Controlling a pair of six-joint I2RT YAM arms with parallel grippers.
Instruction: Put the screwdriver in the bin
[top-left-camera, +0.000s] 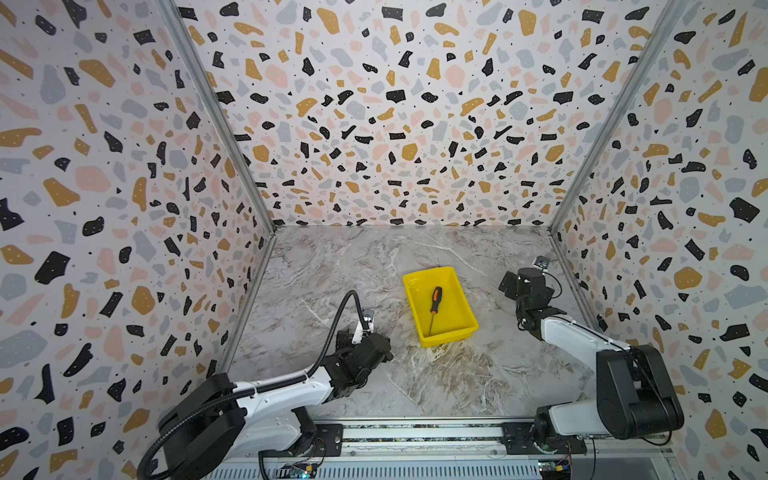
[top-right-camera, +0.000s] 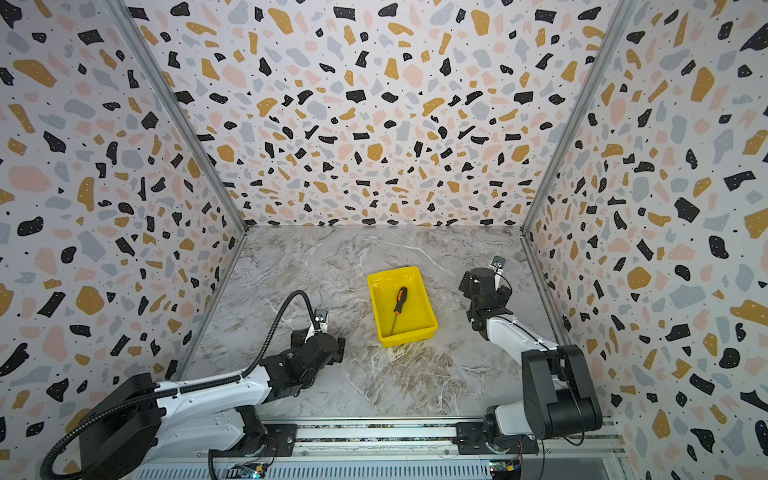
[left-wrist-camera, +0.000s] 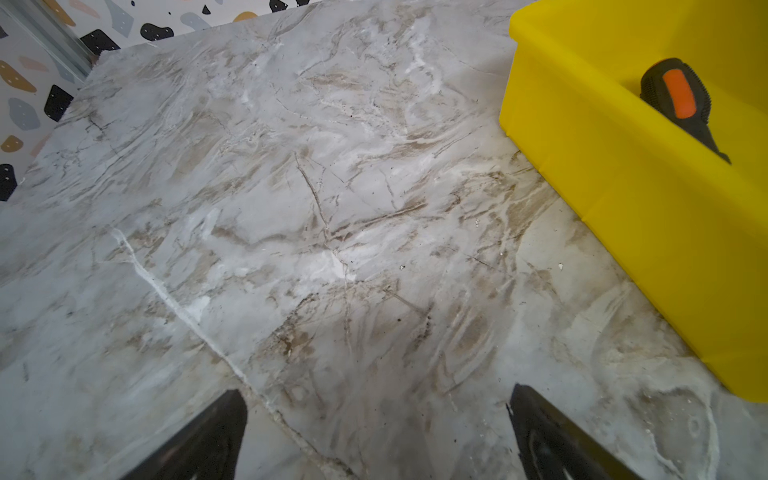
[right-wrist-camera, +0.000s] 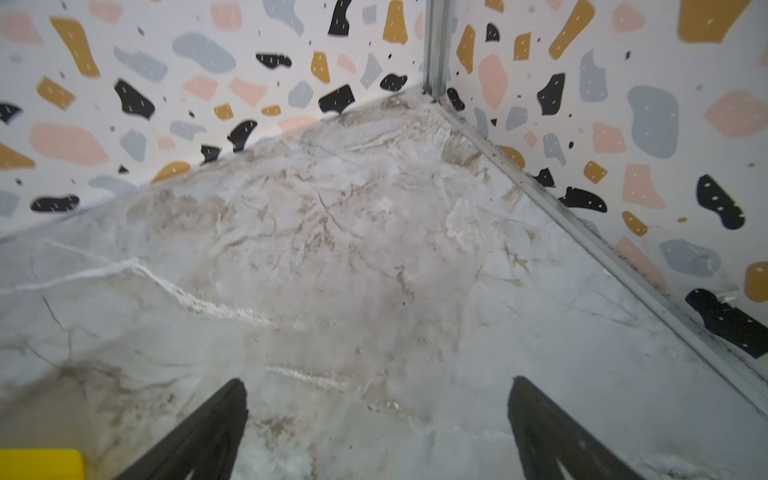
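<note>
The slim screwdriver with a black and orange handle and a thin dark shaft (top-left-camera: 434, 305) lies flat inside the bright yellow, shallow rectangular plastic bin (top-left-camera: 453, 309). Its handle points toward the table's far edge and its tip sits by the bin's near left corner. The bin stands about mid-table, slightly skewed, on the grey marble-patterned table (top-left-camera: 365, 257). The left gripper (left-wrist-camera: 377, 390) hangs over bare table to the left of the bin, near it but apart, jaws spread wide with nothing between them. The right gripper (right-wrist-camera: 377, 379) is near the table's right edge, facing the far right corner, jaws likewise wide apart and empty.
</note>
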